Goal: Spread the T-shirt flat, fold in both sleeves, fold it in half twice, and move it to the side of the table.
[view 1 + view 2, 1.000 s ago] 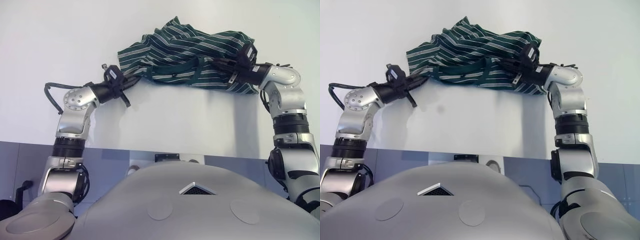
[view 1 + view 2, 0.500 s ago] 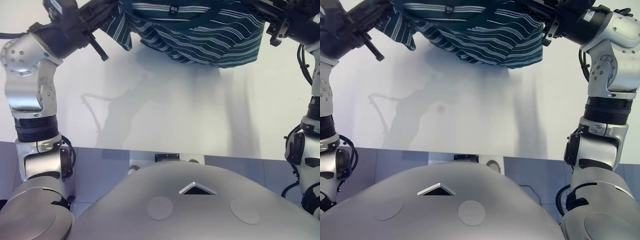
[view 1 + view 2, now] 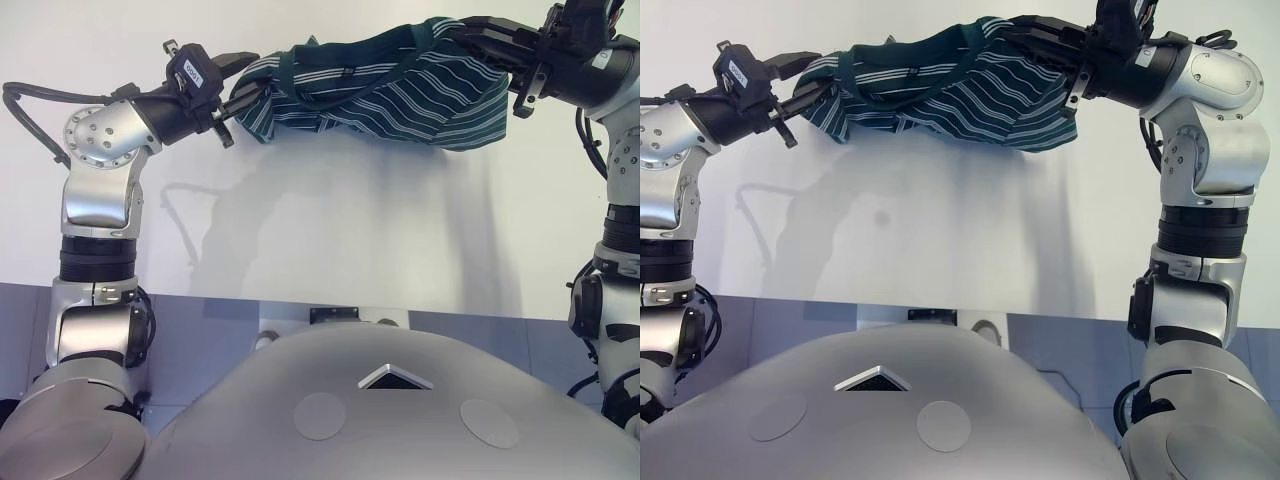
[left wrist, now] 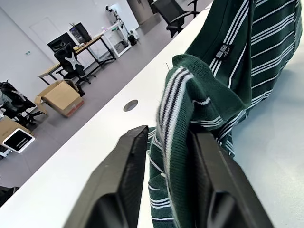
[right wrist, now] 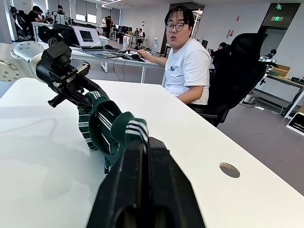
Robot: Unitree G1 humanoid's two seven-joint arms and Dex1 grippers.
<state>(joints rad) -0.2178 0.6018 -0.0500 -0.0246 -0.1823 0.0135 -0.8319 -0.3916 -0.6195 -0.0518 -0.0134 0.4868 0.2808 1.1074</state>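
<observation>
Your left pincer (image 3: 245, 85) and right pincer (image 3: 472, 30) are each closed on the bunched T-shirt (image 3: 390, 90), slung between them over the worktop (image 3: 330, 240).

one T-shirt (image 3: 400, 90), two pincers (image 3: 243, 93) (image 3: 468, 32), one table (image 3: 330, 235)

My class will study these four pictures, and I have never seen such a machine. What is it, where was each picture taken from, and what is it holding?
It is a humanoid robot with two arms, each ending in two fingers. Two pictures come from cameras in its head, looking down over the arms at a white table; the other two come from a camera on each wrist. The left arm's fingers and the right arm's fingers each pinch one end of a green striped T-shirt, which hangs bunched between them above the table, not yet spread flat.
</observation>
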